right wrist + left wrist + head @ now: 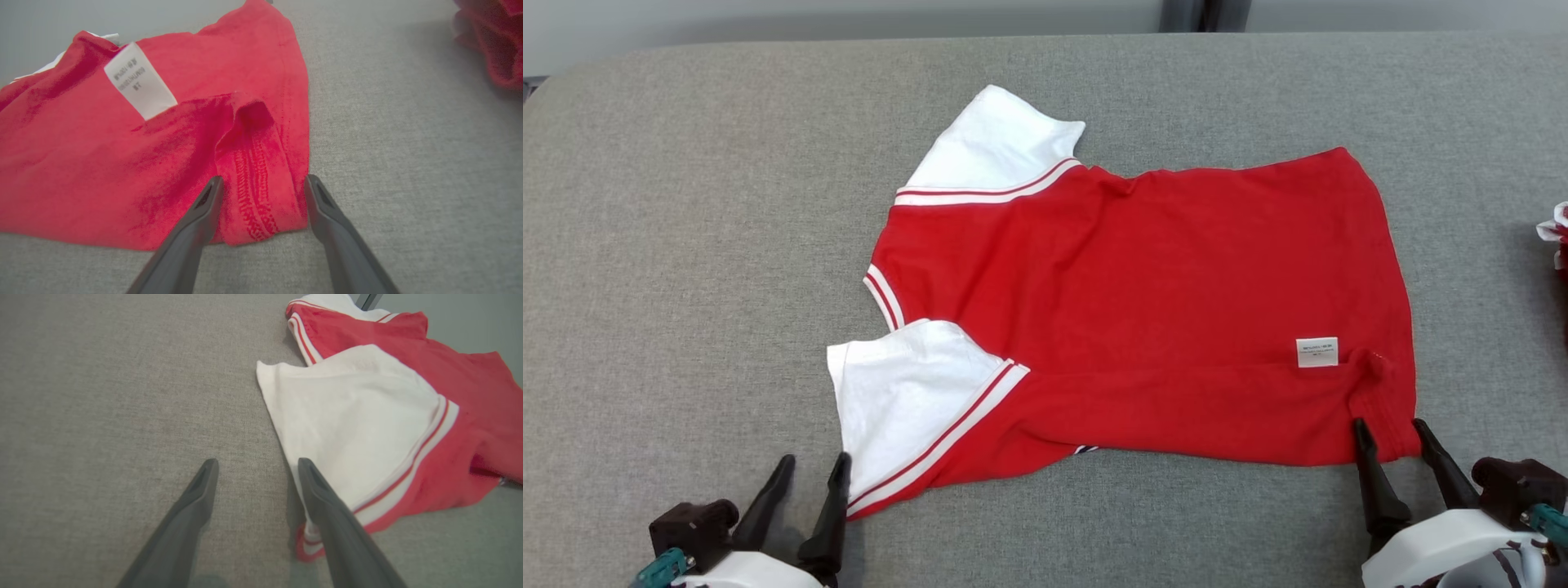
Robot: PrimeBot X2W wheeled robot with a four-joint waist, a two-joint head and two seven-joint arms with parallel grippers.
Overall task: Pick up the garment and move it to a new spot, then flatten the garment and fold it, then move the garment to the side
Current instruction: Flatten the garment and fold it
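The garment point(1143, 310) is a red T-shirt with white sleeves and red-and-white trim, spread sideways on the grey table, neck to the left, hem to the right. A white label point(1316, 351) lies on it near the hem. My left gripper point(809, 472) stands open at the lower left, beside the near white sleeve point(351, 428); its right finger point(327, 506) overlaps the sleeve's edge. My right gripper point(1392, 433) is open at the near hem corner point(261, 196), a finger on each side of the folded red cloth, which is bunched up in a raised fold.
The grey fabric-covered table point(686, 245) extends around the shirt. Another red and white cloth item point(1556, 233) lies at the right edge, also seen as a red heap point(494, 45) in the right wrist view. A pale wall runs behind the table.
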